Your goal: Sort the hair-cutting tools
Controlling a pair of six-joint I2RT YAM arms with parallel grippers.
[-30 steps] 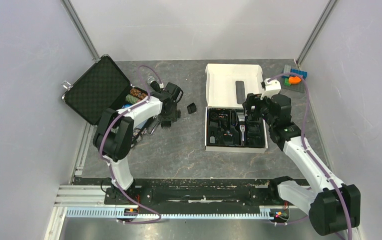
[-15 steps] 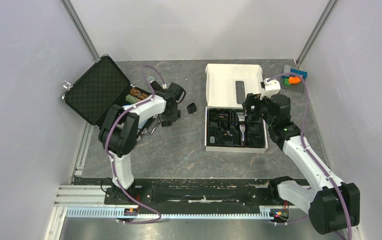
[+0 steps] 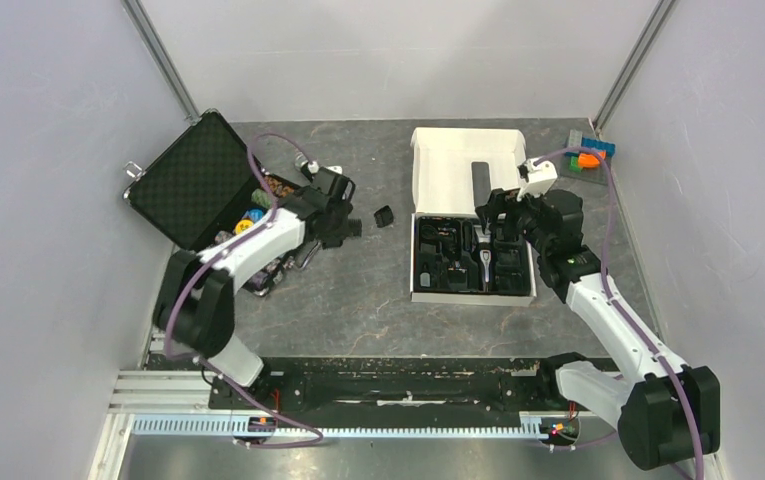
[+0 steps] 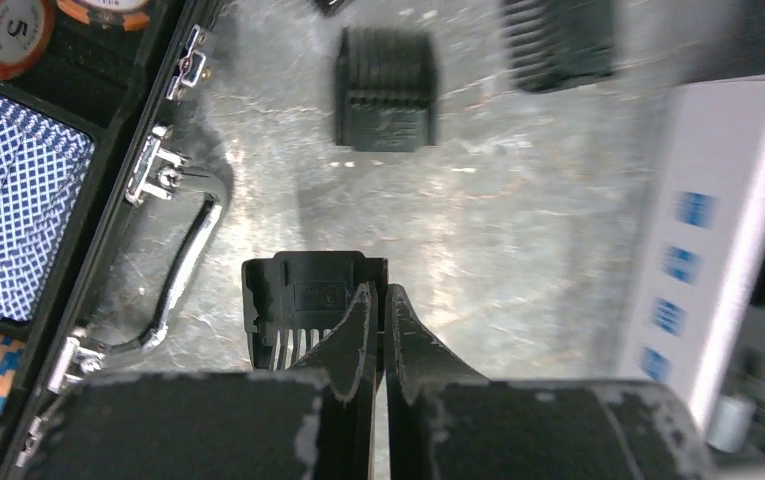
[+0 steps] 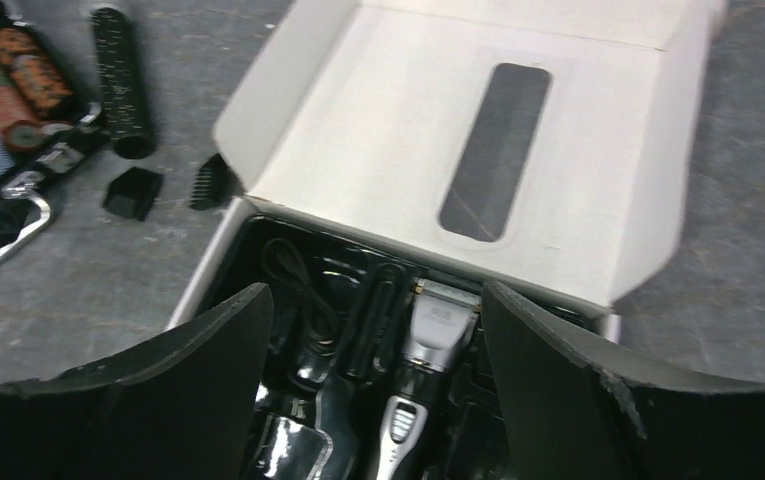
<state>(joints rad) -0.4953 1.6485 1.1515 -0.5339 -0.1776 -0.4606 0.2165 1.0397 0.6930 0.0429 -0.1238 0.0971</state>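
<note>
My left gripper is shut on the right edge of a black clipper comb attachment, held just above the grey table beside the case's handle. Two more comb attachments lie on the table ahead of it. From above, the left gripper sits between the open case and one loose comb. My right gripper hangs open over the white box's black tray, with the silver-and-black hair clipper lying in its slot below the fingers. Nothing is between the right fingers.
An open black case at the left holds poker chips and a blue card deck. A black microphone lies by the case. The white box lid stands open behind the tray. Coloured blocks sit back right.
My left gripper has closed onto the comb attachment, and the left arm has swung out to the left. The right gripper has stayed over the tray, barely moving.
</note>
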